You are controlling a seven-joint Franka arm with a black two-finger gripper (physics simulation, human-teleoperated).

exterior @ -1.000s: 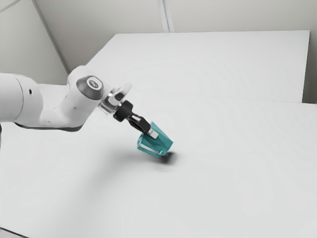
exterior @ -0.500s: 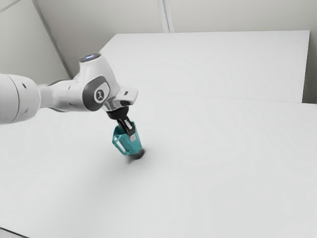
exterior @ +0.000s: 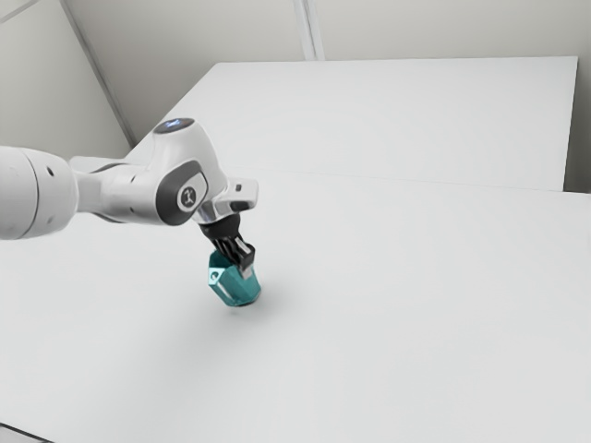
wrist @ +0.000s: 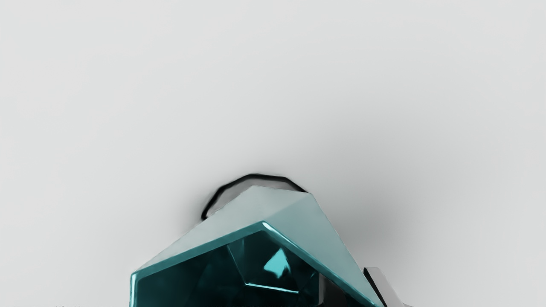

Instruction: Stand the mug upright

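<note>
Your black gripper (exterior: 244, 269) clamps the side wall of a teal mug (exterior: 236, 289) left of center in the exterior view, low over the white table (exterior: 416, 305). In the wrist view, one finger (wrist: 332, 294) reaches down inside the mug and the other finger (wrist: 384, 286) presses from outside, with the wall pinched between them near the bottom edge of the frame. The mug hangs directly beneath your fingertips, its open rim (wrist: 196, 251) turned up toward the gripper and its base pointing down to the table. Its long axis is what matters here: in the exterior view it appears to slant from the upper left, at the mouth, to the lower right, at the base, though some of that lean may come from the camera's angle. Whether the base sits flat, rests on one edge or hovers just above the surface, you cannot tell. The scene looks like a late stage of the job. Any letting go should hinge on that axis standing vertical with the base fully seated; released while leaning, the mug could rock or tip toward its slanted side.
</note>
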